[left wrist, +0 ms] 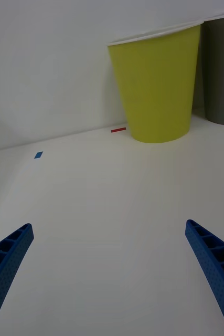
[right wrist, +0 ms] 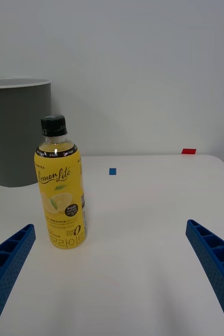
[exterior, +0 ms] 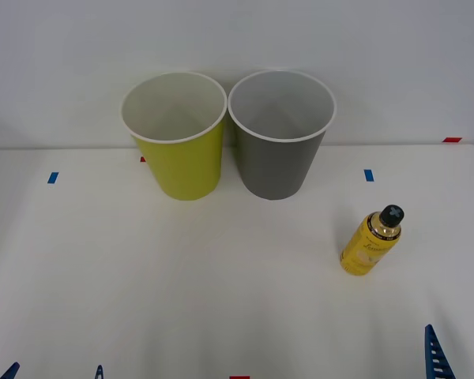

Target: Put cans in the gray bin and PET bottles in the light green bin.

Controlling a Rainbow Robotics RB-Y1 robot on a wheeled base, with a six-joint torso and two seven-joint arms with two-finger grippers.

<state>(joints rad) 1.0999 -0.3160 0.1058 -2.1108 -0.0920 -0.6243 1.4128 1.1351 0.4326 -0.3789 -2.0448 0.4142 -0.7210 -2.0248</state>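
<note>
The light green bin [exterior: 186, 166] and the gray bin [exterior: 280, 166] stand side by side at the back of the white table, both upright. A yellow PET bottle [exterior: 369, 243] with a black cap stands upright in front and to the right of the gray bin. My right gripper [right wrist: 110, 227] is open near the table's front right, facing the bottle [right wrist: 61, 194], with the gray bin [right wrist: 14, 136] behind it. At the front left my left gripper [left wrist: 109, 226] is open and holds nothing, well short of the light green bin [left wrist: 156, 84]. Cans are out of view.
Small blue tape marks [exterior: 53, 178] [exterior: 369, 175] and a red one [exterior: 452, 140] lie flat on the table [exterior: 221, 300]. A plain wall rises directly behind the bins. Wide bare tabletop lies between the grippers and the bins.
</note>
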